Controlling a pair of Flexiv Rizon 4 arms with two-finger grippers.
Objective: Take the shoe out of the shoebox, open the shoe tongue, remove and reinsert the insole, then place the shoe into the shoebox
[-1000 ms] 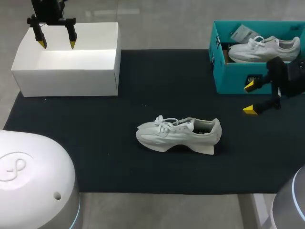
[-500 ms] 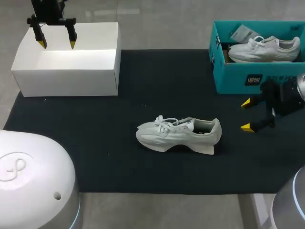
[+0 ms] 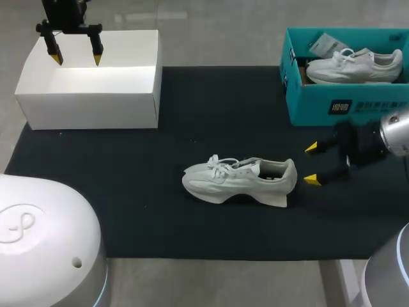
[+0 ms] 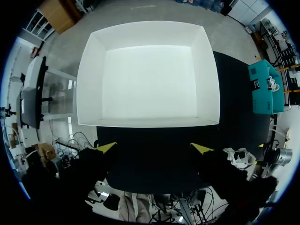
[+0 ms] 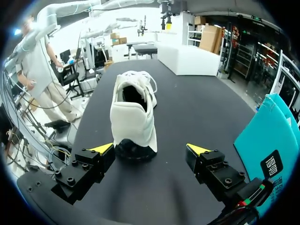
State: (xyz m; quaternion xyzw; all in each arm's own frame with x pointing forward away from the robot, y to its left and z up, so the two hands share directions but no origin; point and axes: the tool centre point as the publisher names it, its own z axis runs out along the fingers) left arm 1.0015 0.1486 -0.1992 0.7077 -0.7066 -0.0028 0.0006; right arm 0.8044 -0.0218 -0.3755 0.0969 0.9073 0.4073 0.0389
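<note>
A soft white laced shoe (image 3: 239, 179) lies on the matte black tabletop (image 3: 147, 211); right fingers (image 3: 312, 180) near its heel and left fingers (image 3: 97, 59) spread, empty.

white shoe (image 3: 239, 179), black mat (image 3: 128, 192), white box (image 3: 89, 102), teal shoebox (image 3: 313, 105)

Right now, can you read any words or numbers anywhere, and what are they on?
No text here can be read with certainty.
Dark label on the teal shoebox, with pale print beside it: too small and blurred to read.
Paper tag inside the teal shoebox: grey marks, too small to read.
White shoebox: no print visible.
Shoe on the mat: no print visible.
</note>
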